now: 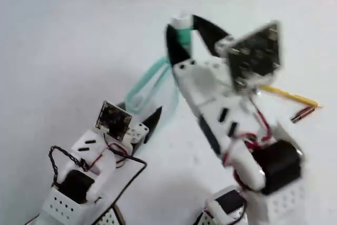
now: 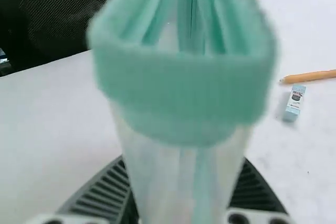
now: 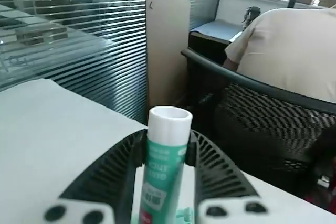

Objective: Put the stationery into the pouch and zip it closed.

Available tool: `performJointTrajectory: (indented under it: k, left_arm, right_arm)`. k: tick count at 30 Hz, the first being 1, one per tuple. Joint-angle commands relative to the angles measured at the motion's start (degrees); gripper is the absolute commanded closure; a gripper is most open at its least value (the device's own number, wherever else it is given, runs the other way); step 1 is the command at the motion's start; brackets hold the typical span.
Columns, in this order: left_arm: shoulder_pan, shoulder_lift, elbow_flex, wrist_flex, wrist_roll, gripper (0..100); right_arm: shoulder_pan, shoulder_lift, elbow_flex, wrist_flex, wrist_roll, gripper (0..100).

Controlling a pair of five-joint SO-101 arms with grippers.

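Observation:
A clear pouch (image 1: pixel 150 84) with mint-green trim lies slanted at the table's middle, its mouth gaping toward the left wrist camera. My left gripper (image 1: pixel 149 121) is shut on the pouch's (image 2: pixel 181 93) near end, with the black jaws on either side of it. My right gripper (image 1: pixel 184 34) hangs above the pouch's far end, shut on an upright glue stick (image 1: pixel 182 29) with a white cap and green label. In the right wrist view the glue stick (image 3: pixel 167 156) stands between the ribbed fingers (image 3: pixel 121 166). A yellow pencil (image 1: pixel 289 96) lies at the right.
Near the pencil lies a small dark red piece (image 1: pixel 303 113). The left wrist view shows the pencil (image 2: pixel 310 76) and a pale blue eraser (image 2: pixel 295 102) on the white table. A mesh chair and a seated person are beyond the far edge. Open table stretches to the left.

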Motion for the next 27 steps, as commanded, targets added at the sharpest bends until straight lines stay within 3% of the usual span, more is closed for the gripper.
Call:
performJointTrajectory:
  k: [1,9,13,22,27]
  left_arm:
    - [0.8,-0.4,-2.8,0.0,-0.5,81]
    - [0.7,-0.4,-2.9,0.0,-0.6,81]
    - [-1.5,-0.4,-3.0,-1.1,-0.4,81]
    - [-1.9,-0.4,-2.7,-1.6,-0.3,81]
    - [-1.9,-0.4,-2.7,-1.6,-0.3,81]
  right_arm:
    - [-2.3,1.8,2.3,-4.6,0.3,97.9]
    - [-6.5,2.7,11.7,-12.1,0.3,98.0]
    - [-6.1,0.9,16.5,-11.2,0.3,98.0]
    - [-5.4,-3.9,28.7,-20.8,0.4,98.0]
    - [-5.3,-6.8,29.8,-17.8,0.4,98.0]
